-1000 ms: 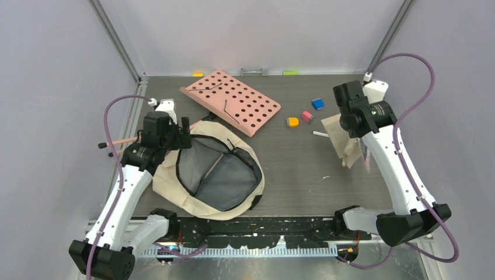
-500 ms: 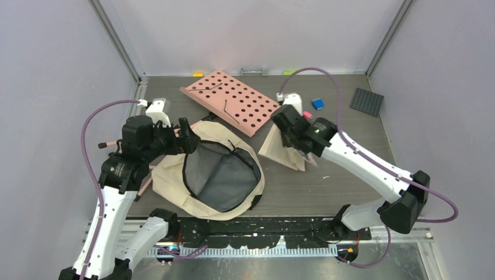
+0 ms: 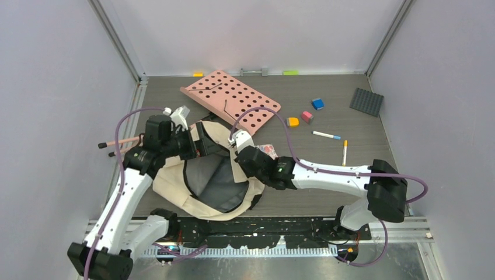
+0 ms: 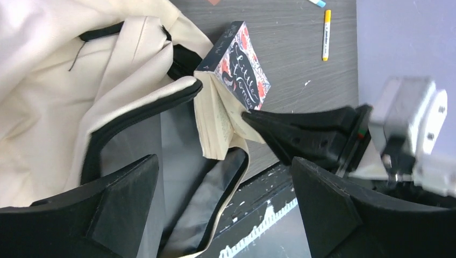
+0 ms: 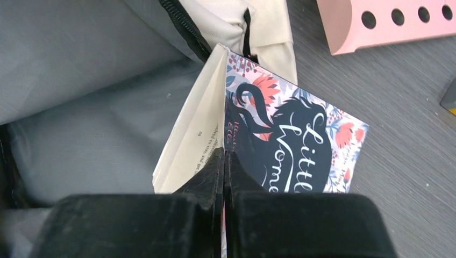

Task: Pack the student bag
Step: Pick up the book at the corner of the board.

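The right gripper [image 5: 224, 156] is clenched on the lower edge of a paperback book [image 5: 290, 145], seemingly on the cover alone, since the page block fans away from it toward the grey lining. The book sits at the right rim of the student bag [image 3: 175, 181], its pages tipped over the black zipper edge and its flowered cover out over the table [image 3: 303, 87]. The left gripper [image 4: 225, 161] hangs wide open above the bag's mouth and holds nothing; it touches neither fabric nor book, as far as the wrist view shows. The step in hand looks like loading the book. The next move calls for the left gripper to come over and take hold of it before the right lets go (a loose cover may let the pages catch on the zipper). The bag lies unzipped at the near left of the table, with only lining visible inside. Two pens [image 3: 326, 135], three small blocks [image 3: 307, 116] and a pink board [image 3: 230, 100] lie outside it, toward the far edge.
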